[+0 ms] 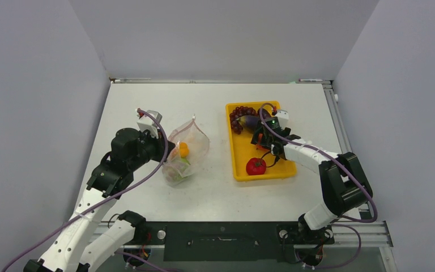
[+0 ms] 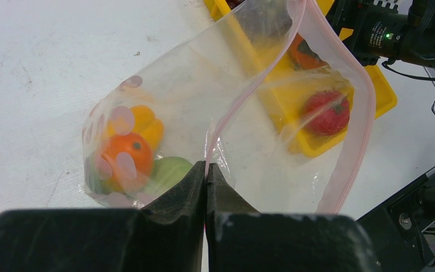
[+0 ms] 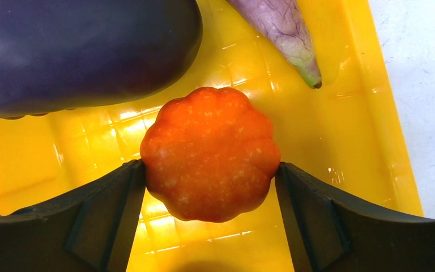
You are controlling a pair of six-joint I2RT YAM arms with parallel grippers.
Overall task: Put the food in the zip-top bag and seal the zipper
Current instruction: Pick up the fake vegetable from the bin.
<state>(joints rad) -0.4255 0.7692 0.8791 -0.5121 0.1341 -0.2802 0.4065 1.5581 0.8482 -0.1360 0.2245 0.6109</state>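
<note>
The table carries two things. A yellow tray sits right of centre. The bag sits left of it, with bare tabletop between them.

The left claw is clenched on the bag's rim and holds that edge up. This makes the mouth gape in a wide loop towards the tray. The bag's long axis runs from the filled bottom, near the left arm, up and away to the open top. Anything entering must come from the tray side, along that line.

The right claw is down in the tray, so the right arm is the nearer one for what remains there.

- **In the tray:** a dark eggplant, a paler eggplant, the grapes at the far end and a tomato at the near end.
- **In the right claw:** an orange pumpkin, just beside the dark eggplant. One jaw is set against each flank, so I read it as grasped. It seems to rest on the tray floor, though the close view does not settle that.
- **In the bag's bottom:** an orange, a yellow piece and a green fruit.

The zipper, a thin pink strip round the mouth, is open.

The coming move is probably to lift the pumpkin clear of the tray wall and carry it left to the mouth. The bag is floppy, so the rim could sag while the pumpkin goes in.
</note>
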